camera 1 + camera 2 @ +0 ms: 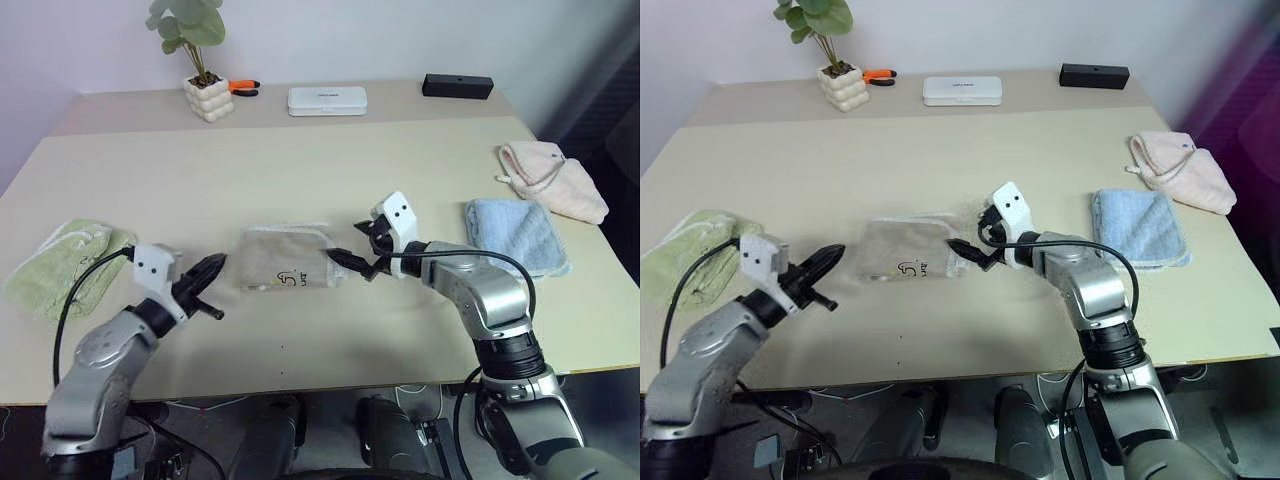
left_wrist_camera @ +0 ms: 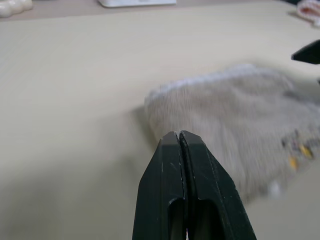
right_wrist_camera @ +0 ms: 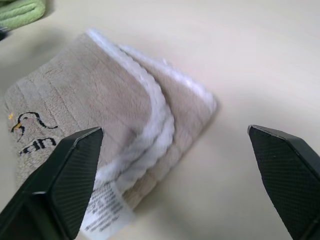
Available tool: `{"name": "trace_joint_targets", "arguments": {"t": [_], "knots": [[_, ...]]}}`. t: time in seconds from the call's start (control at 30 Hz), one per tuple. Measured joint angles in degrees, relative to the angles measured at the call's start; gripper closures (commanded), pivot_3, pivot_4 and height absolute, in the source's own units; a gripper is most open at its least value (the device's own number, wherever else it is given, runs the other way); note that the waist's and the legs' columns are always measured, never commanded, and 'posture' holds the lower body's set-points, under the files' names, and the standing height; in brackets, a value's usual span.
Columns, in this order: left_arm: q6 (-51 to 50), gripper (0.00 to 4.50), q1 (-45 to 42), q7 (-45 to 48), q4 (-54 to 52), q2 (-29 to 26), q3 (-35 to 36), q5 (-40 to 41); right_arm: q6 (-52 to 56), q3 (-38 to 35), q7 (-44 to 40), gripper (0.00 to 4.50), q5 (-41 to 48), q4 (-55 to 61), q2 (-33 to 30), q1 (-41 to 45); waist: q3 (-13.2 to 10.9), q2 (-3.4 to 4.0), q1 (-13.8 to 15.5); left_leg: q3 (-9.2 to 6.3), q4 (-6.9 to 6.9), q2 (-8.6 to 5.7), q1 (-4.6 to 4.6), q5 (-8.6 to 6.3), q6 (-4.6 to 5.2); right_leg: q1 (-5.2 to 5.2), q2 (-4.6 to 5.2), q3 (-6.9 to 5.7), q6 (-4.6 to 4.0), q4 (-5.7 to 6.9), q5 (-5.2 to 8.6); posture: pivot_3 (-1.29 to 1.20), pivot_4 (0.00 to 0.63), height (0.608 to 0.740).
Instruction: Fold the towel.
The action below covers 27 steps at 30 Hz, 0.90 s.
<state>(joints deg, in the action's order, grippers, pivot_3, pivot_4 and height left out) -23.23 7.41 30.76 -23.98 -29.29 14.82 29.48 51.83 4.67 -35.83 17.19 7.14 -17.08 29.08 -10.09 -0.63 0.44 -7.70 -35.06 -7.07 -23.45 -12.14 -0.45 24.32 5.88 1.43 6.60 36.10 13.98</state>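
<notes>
The beige towel [image 1: 284,258] lies folded in the middle of the table [image 1: 300,160], between both arms. The left gripper [image 1: 212,289] hangs just beside its left edge, fingers pressed together, empty. The right gripper [image 1: 362,249] is spread wide at the right edge, seemingly not touching the cloth.

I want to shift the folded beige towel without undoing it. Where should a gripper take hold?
Probably the stacked corded edges at the beige towel's corner nearest the right gripper, coming in low from that side. The layers lie together there, so one pinch could catch them all. That gripper is open and faces the corner.
</notes>
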Motion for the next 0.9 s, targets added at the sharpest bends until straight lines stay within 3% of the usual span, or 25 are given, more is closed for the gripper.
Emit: {"name": "trace_joint_targets", "arguments": {"t": [0.27, 0.3, 0.37, 0.6, 0.8, 0.9], "knots": [[0.07, 4.5, 2.85, 2.93, -3.5, -1.71, 0.51, 0.59, 5.9, -0.91, 3.37, 0.07, 3.45, -6.11, 5.94, 2.35, -0.01, 0.02, -0.13, 0.01, 0.0, 0.0, 0.0, 0.0, 0.0, 0.01, -0.01, 0.0, 0.01, -0.01, -0.01, 0.0, 0.15, 0.74], [0.06, 4.5, 2.86, 2.93, -3.64, -1.72, 0.48, 0.54, 5.73, -0.63, 3.34, 0.3, 3.5, -6.44, 6.04, 2.65, -0.01, 0.02, -0.16, 0.01, 0.0, 0.0, 0.0, 0.0, 0.0, 0.01, -0.02, -0.01, 0.02, -0.01, -0.02, 0.0, 0.15, 0.74], [-0.08, 4.5, 2.57, 2.74, -3.88, -1.71, 0.44, 0.57, 5.3, -0.63, 3.32, 0.91, 3.92, -7.25, 6.93, 3.12, -0.01, 0.02, -0.2, 0.01, 0.0, 0.0, 0.0, 0.0, 0.0, 0.01, -0.03, -0.01, 0.03, 0.0, -0.02, 0.0, 0.15, 0.74], [-1.01, 4.5, 0.55, 1.47, -4.89, -1.43, -0.85, 0.67, 5.17, -0.72, 3.43, 4.48, 5.15, -8.01, 8.67, 4.47, -0.02, 0.03, -0.34, 0.01, 0.02, 0.0, 0.0, 0.0, 0.0, 0.03, -0.07, -0.01, 0.17, 0.0, -0.1, 0.0, 0.15, 0.74], [-1.33, 4.5, -2.69, 1.24, -4.66, -0.25, -3.46, 0.62, 3.96, -3.05, 5.4, 4.48, 5.76, -5.03, 7.61, 4.03, -0.03, 0.04, -0.18, 0.01, 0.0, -0.01, 0.0, 0.0, 0.0, 0.02, -0.06, -0.01, 0.19, -0.01, -0.11, 0.0, 0.15, 0.74], [-1.57, 4.5, -5.2, 1.31, -3.64, 0.8, -5.1, 0.64, 2.24, -10.46, 7.88, 4.48, 7.42, -2.03, 5.02, 4.48, -0.03, 0.05, 0.33, 0.01, -0.02, -0.03, -0.02, 0.0, 0.0, 0.0, -0.05, -0.03, 0.19, -0.02, -0.11, 0.0, 0.15, 0.74]]}}
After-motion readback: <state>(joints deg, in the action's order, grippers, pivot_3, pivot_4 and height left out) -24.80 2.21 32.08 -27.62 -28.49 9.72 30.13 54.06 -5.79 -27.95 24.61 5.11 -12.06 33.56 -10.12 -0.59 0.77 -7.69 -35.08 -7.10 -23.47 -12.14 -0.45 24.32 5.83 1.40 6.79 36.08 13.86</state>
